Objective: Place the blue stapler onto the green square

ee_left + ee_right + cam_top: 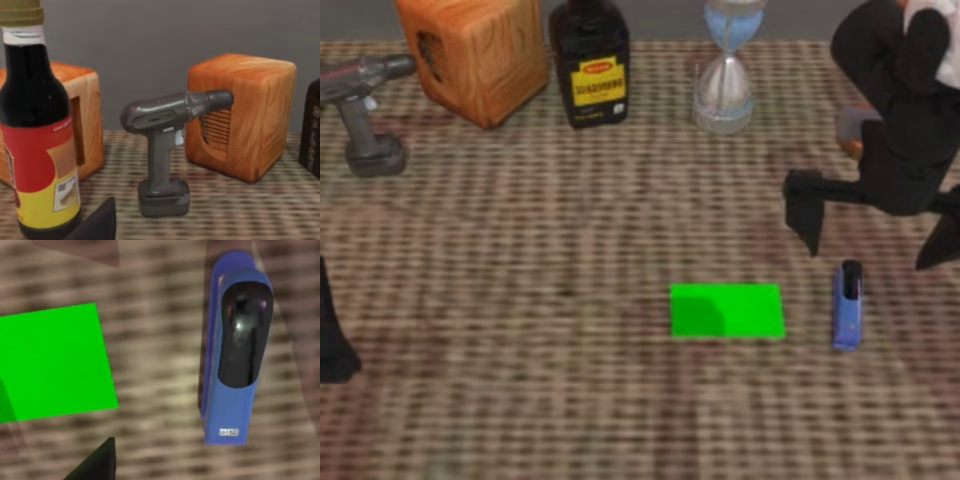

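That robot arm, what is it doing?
The right tool hangs open above the blue stapler, which lies on the table just right of the green square, not touching it. Nothing is picked up yet. The left arm is parked at the table's left edge.

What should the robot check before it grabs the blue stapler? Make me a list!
1. Blue stapler lying free on the table: ok.
2. Green square bare, nothing on it: ok.
3. Right gripper open wide: ok.
4. Right gripper around the stapler: not ok, it hangs above and behind it.
5. Left gripper out of the way at the table's left edge: ok.
6. Bottle and hourglass far from the path: ok.
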Robot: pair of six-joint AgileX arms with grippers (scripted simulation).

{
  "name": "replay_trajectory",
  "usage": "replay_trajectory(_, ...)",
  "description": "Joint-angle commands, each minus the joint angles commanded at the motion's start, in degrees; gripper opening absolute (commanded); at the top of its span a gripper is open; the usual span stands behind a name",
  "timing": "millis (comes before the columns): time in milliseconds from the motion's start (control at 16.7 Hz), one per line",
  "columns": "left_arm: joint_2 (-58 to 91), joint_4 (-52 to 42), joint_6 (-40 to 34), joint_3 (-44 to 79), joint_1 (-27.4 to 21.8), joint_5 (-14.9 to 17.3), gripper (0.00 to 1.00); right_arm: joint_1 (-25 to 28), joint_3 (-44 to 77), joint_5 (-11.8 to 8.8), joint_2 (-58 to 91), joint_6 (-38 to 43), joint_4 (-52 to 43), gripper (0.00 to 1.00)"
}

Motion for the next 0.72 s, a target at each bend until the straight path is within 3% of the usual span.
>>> replay_trajectory(420,0.0,0.0,0.0,0.0,0.0,0.0,1.00,0.3,-10.4,0.0,6.0,0.4,17.0,1.00)
replay_trajectory(720,0.0,0.0,0.0,0.0,0.0,0.0,1.00,0.4,-11.5,0.0,6.7,0.4,18.5,1.00)
